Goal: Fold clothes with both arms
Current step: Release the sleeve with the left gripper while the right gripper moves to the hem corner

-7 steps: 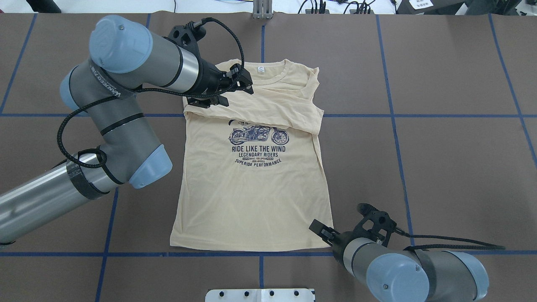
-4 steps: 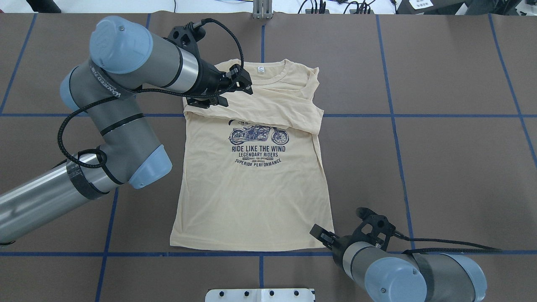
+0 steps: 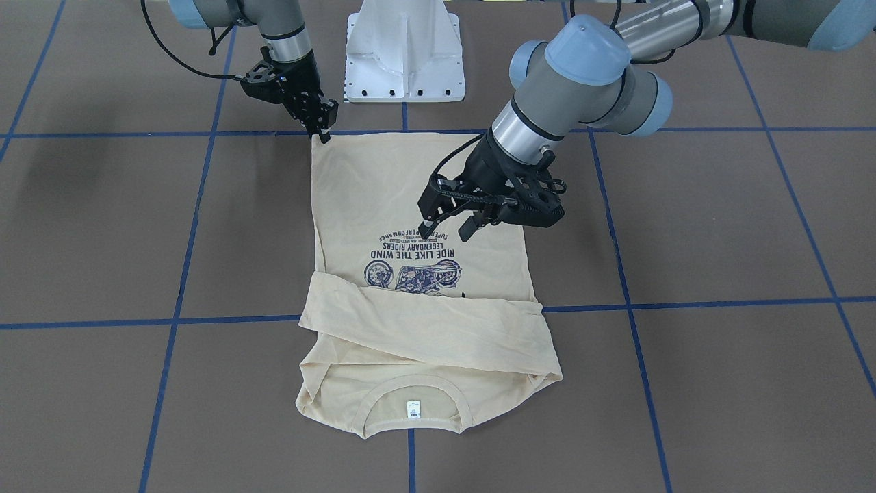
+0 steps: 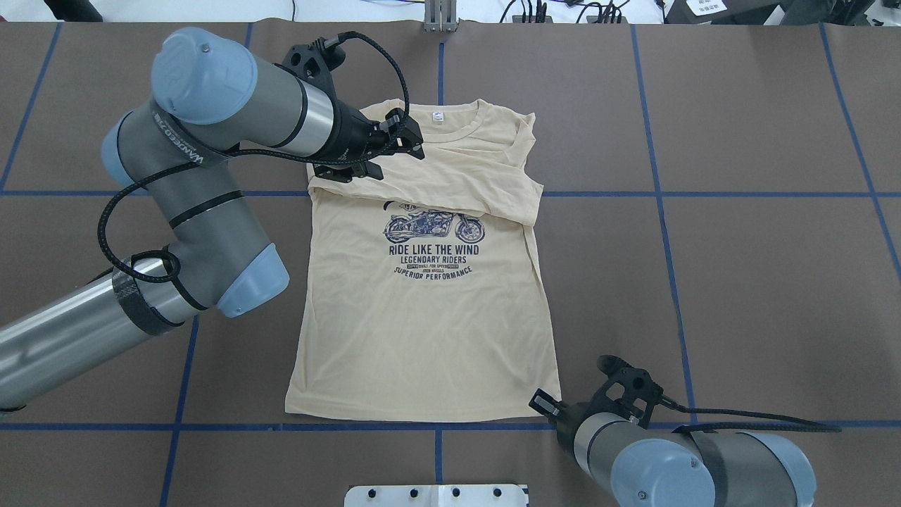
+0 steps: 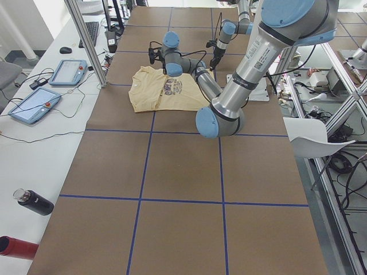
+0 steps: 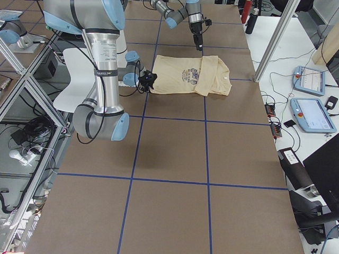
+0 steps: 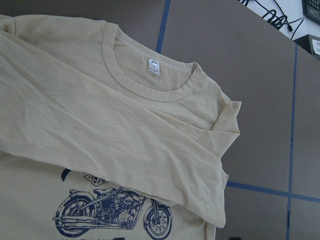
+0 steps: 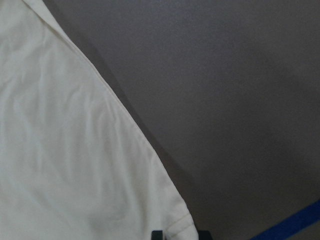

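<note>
Risk imo: right pincer (image 3: 321, 130) sits w/ jaws apart around the hem corner of the T-shirt (image 4: 422, 338), which lies flat on the tabletop (image 4: 739, 282), sleeves folded in. Fabric's thin, so it could nip one layer or miss. Left pincer (image 3: 448, 231), also apart, hovers above and might snag the sleeve fold.

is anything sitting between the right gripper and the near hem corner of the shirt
Nothing visible does. The right gripper is right at the hem corner of the T-shirt, with only bare table around it. The right wrist view shows that corner just ahead of the gripper, with nothing between.
</note>
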`<state>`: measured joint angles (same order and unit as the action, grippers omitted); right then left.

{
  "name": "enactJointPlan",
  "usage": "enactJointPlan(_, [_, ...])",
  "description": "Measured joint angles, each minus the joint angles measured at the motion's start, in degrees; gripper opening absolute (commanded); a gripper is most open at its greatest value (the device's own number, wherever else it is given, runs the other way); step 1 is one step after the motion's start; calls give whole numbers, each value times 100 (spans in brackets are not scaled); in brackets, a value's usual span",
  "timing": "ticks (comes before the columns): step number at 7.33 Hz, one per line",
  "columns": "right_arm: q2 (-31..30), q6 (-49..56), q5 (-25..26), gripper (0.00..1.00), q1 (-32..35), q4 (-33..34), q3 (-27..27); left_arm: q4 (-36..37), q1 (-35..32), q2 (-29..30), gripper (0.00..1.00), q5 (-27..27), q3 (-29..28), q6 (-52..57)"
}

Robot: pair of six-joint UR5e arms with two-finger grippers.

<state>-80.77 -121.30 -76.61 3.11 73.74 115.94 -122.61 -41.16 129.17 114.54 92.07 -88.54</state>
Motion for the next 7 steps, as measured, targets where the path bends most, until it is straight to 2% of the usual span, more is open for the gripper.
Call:
enactJointPlan(4, [-175,-14,-64,0,-9,6,390,256,3,-105,75,1,119,-51])
enactJointPlan(5, [-266,-11,-91,0,-3,8,526,606,26,-221,76,-5,368,-56])
enactJointPlan(7, [-333,-8,-106,0,-4,9,631,1162,427,-908,75,-333,1375,-341])
